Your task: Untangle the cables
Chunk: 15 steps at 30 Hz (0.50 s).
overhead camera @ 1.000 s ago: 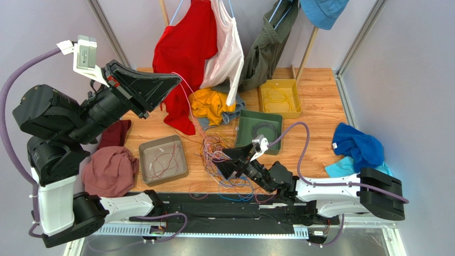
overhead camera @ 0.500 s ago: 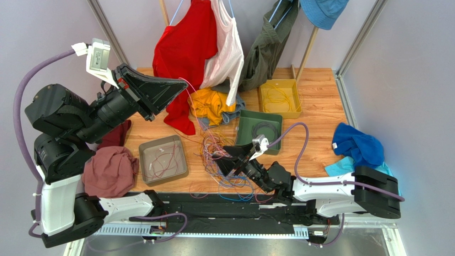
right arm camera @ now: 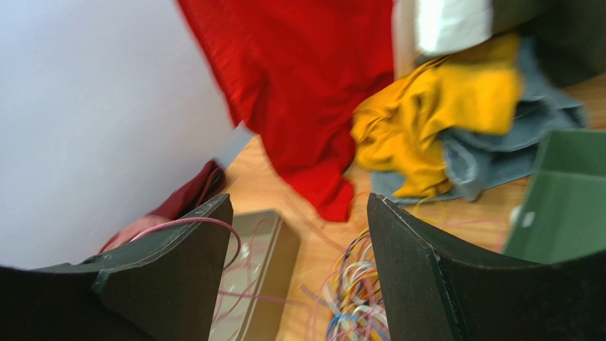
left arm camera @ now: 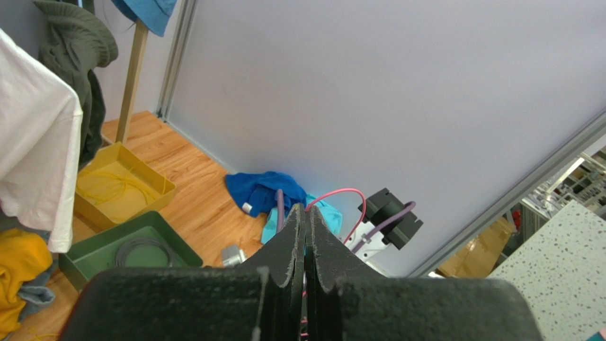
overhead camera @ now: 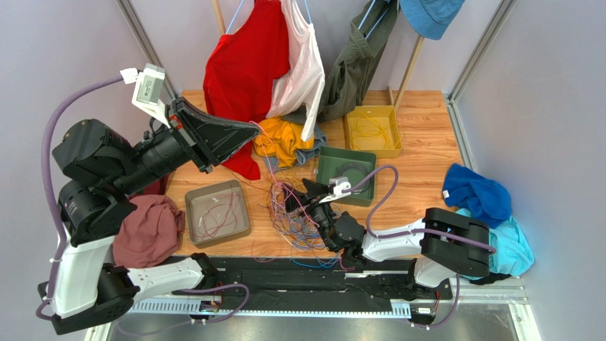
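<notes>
The near edge of the cables (overhead camera: 295, 217) runs under the right arm (overhead camera: 387, 245), so the heap's full spread cannot be made out. It lies loose and many-coloured on the bench (overhead camera: 427, 128), at about 6 o'clock in the top view. There the right jaws are dark against the heap and hard to read. The blurred right wrist view shows them apart over it, with a pink strand looping past one finger (right arm camera: 163, 270); I cannot tell whether it touches.

The left jaws, high at 10 o'clock of the heap, are together and clamped on a pink cable (left arm camera: 338, 190). In the left wrist view its lower run is hidden behind them.

- **Grey tray** (overhead camera: 190, 213): at 9 o'clock of the heap, holding a few thin pink and pale wires (overhead camera: 217, 213).
- **Green tray** (overhead camera: 323, 160): at 2 o'clock, holding a dark coil (overhead camera: 352, 172); the right arm's wrist camera (overhead camera: 341, 188) covers its near side.
- **Yellow tray** (overhead camera: 348, 135): at 1 o'clock and farther back, holding thin yellow wires (overhead camera: 373, 131).
</notes>
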Motion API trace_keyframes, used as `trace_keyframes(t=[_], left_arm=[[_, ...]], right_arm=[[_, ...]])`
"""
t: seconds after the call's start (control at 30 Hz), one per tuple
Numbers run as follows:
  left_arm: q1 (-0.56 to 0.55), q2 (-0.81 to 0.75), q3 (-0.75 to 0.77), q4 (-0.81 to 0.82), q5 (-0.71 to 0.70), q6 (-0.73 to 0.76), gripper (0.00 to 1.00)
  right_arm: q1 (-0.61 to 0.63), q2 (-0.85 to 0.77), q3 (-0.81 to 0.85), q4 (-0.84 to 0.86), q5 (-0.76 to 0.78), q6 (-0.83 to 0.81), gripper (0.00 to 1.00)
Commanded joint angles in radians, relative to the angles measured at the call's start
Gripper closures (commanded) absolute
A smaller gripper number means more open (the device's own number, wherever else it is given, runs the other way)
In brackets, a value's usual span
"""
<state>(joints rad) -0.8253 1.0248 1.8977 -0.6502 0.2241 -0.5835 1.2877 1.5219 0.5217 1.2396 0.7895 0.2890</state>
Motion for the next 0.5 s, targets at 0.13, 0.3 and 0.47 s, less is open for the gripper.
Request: trace_keyframes(t=[0.13, 0.3, 0.47], left_arm=[[-0.003, -0.103, -0.002, -0.008, -0.084, 0.031, 1.00], [-0.003, -0.111, 0.079, -0.078, -0.248, 0.099, 1.00], [-0.003, -0.137, 0.152, -0.117, -0.467, 0.183, 1.00]], right_arm=[[-0.117, -0.110, -0.034, 0.149, 0.246, -0.002, 0.41], [-0.172, -0.308, -0.104, -0.085, 0.306, 0.059, 0.44], [-0.215, -0.520, -0.109, -0.424, 0.300, 0.185, 0.39]])
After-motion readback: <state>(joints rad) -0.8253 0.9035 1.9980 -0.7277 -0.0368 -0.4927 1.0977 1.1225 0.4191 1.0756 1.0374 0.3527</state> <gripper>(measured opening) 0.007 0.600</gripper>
